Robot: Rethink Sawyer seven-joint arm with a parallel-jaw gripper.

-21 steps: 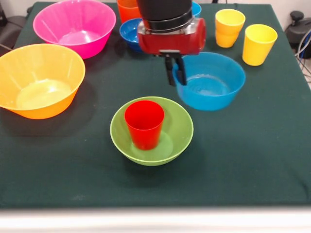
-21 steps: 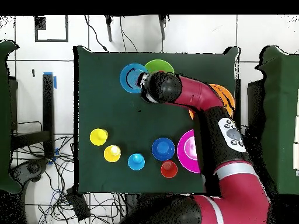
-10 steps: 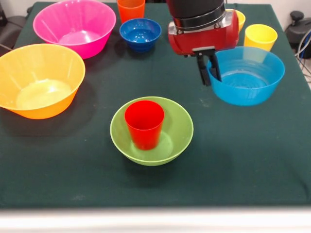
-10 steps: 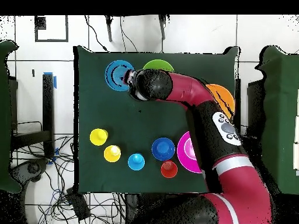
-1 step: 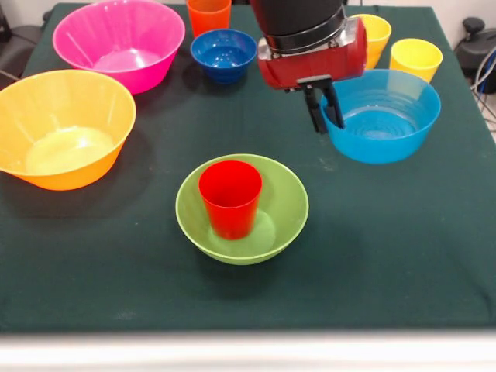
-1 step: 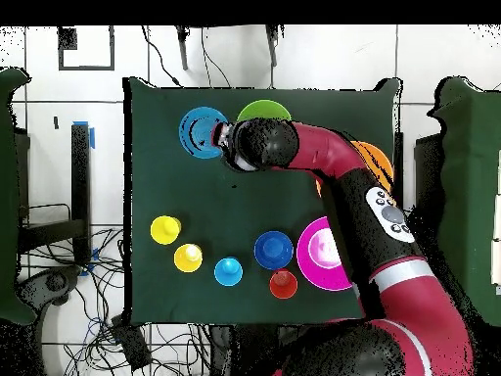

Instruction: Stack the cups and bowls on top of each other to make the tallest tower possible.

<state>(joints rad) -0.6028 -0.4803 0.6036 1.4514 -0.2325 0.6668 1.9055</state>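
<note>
A: Front view first. What does the tool (image 5: 324, 107) have?

B: Its fingers are nipped shut on the left rim of the light blue bowl (image 5: 381, 116), one inside the wall and one outside. A rim pinch suits a bowl too wide to span. The bowl is clear of the bench (image 5: 403, 248).

A: And the tower?

B: Only its base: the green bowl (image 5: 242, 208) at centre, the red cup (image 5: 230, 197) standing mouth-up inside it. The blue bowl is at about 2 o'clock from it, apart. I judge it is meant for the cup's mouth next.

A: The rest?

B: Parked round the rim of the bench as stock. Pink bowl (image 5: 118, 42) at 11 o'clock, yellow-orange bowl (image 5: 63, 128) at 9, dark blue bowl (image 5: 223, 53) and orange cup (image 5: 208, 15) at 12, two yellow cups (image 5: 415, 60) at 1 o'clock.

A: Overhead view?

B: The arm (image 6: 338, 176) covers much of the green bowl (image 6: 264, 110). The light blue bowl (image 6: 201, 133) is at 9 o'clock of it, just beside. A light blue cup (image 6: 228, 271) stands at 6 o'clock.
</note>
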